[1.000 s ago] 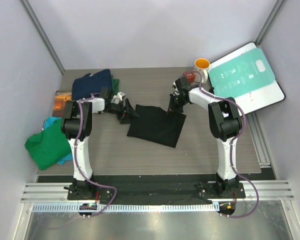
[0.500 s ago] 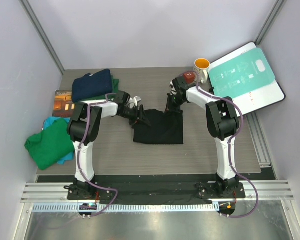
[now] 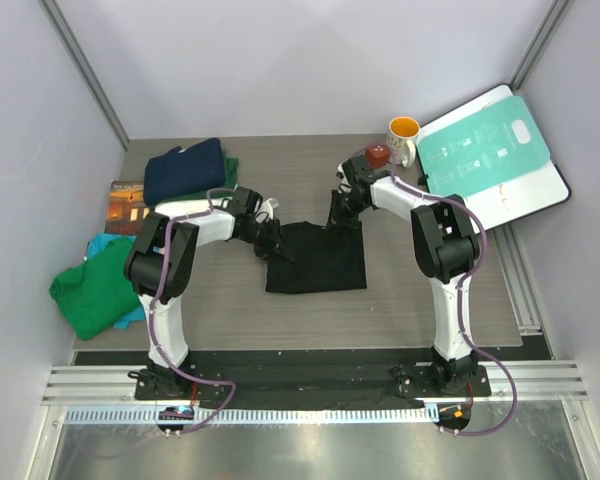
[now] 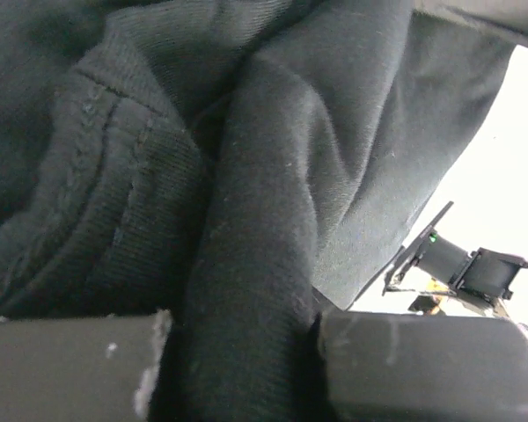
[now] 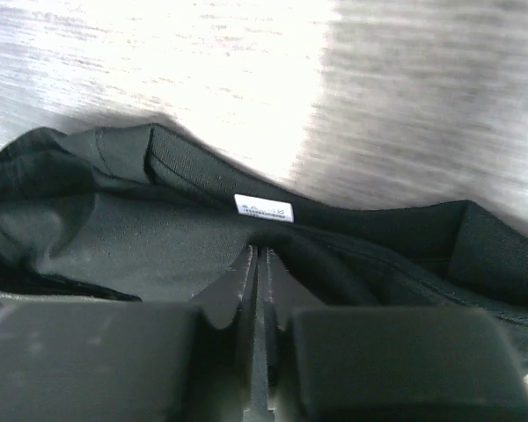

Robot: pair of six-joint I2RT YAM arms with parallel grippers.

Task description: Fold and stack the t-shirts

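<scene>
The black t-shirt (image 3: 315, 258) lies as a roughly square shape at the middle of the table. My left gripper (image 3: 272, 232) is at its far left corner, shut on a thick roll of its black cloth (image 4: 246, 290). My right gripper (image 3: 342, 205) is at its far right corner, shut on a thin fold of the collar edge (image 5: 260, 264) just below the white label (image 5: 264, 208). A navy t-shirt (image 3: 185, 168) lies folded on a green one (image 3: 230, 165) at the back left. Another green t-shirt (image 3: 95, 290) lies over a teal one (image 3: 102, 245) at the left edge.
A small brown picture book (image 3: 125, 205) lies between the two shirt piles. A white mug with an orange inside (image 3: 404, 135) stands at the back right. The teal-and-white board (image 3: 490, 150) leans beside it off the table's right corner.
My left gripper has moved right with the shirt's left edge. The right gripper has shifted slightly left. The black t-shirt has gone from a tilted, wider shape to a narrower square one.
</scene>
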